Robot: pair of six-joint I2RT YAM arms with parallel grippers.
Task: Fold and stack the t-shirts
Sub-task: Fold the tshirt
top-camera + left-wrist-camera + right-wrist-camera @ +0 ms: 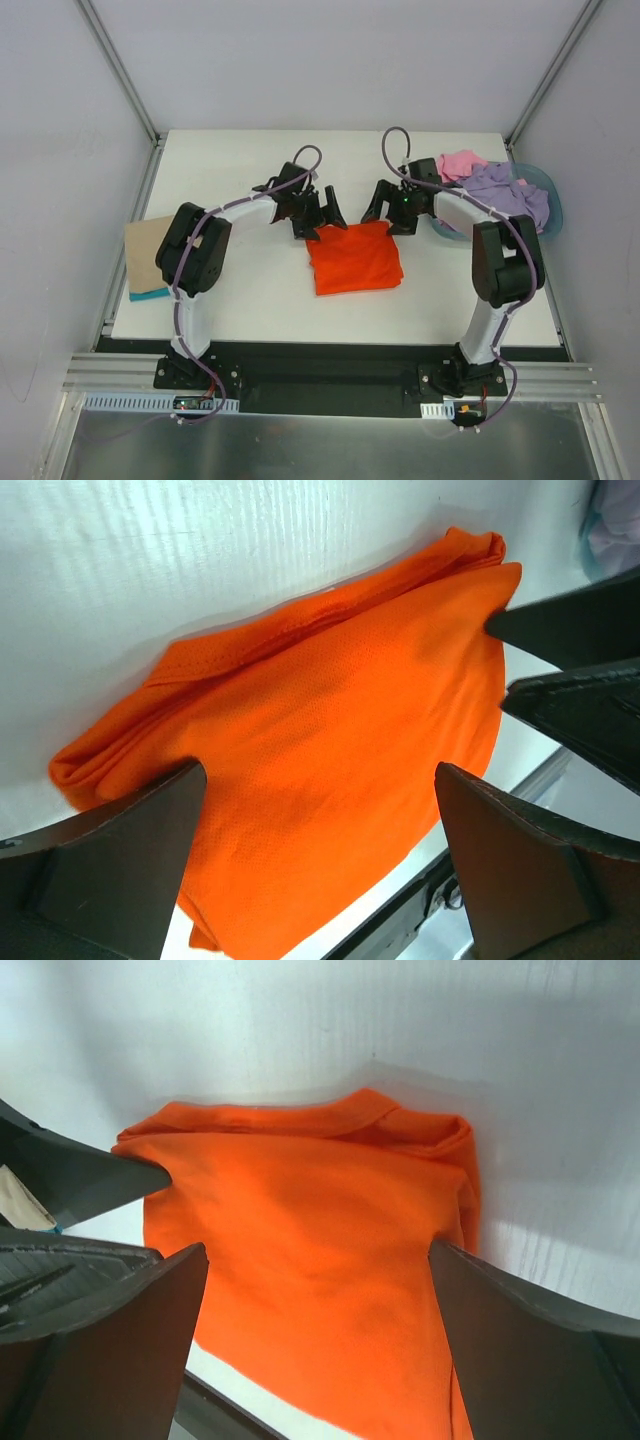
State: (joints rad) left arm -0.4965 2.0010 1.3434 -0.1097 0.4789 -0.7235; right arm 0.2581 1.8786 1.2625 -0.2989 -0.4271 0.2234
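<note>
- The white table (250,180) carries everything. The two arms reach in from its near edge and bend toward each other over the middle.
- The orange t-shirt (355,258) lies flat on the middle of the table, folded into a rough rectangle. Its long axis runs left to right, tilted a little, and its far edge sits under the two grippers.
- The left gripper (322,218) hangs over the shirt's far left corner with its jaws spread wide and nothing between them. Its wrist view shows the fingers (150,850) apart above the orange cloth (330,750), and whether they touch it cannot be told.
- The right gripper (392,215) hangs over the far right corner, likewise spread wide and empty-handed. Its wrist view shows the orange cloth (320,1250) framed between the fingers (520,1350).
- Each wrist view catches the other gripper at its edge, at right (570,670) and at left (70,1180). Both also show thick folded rims on the shirt that the top view flattens out.
- Only the top view shows the whole far right corner, where a lilac t-shirt (505,190) is heaped in a blue-grey basin (552,205), well apart from both grippers.
- A pink t-shirt (458,163) lies bunched just beside the lilac one.
- A tan cloth (148,250) rests at the left edge on a teal one (150,294).
</note>
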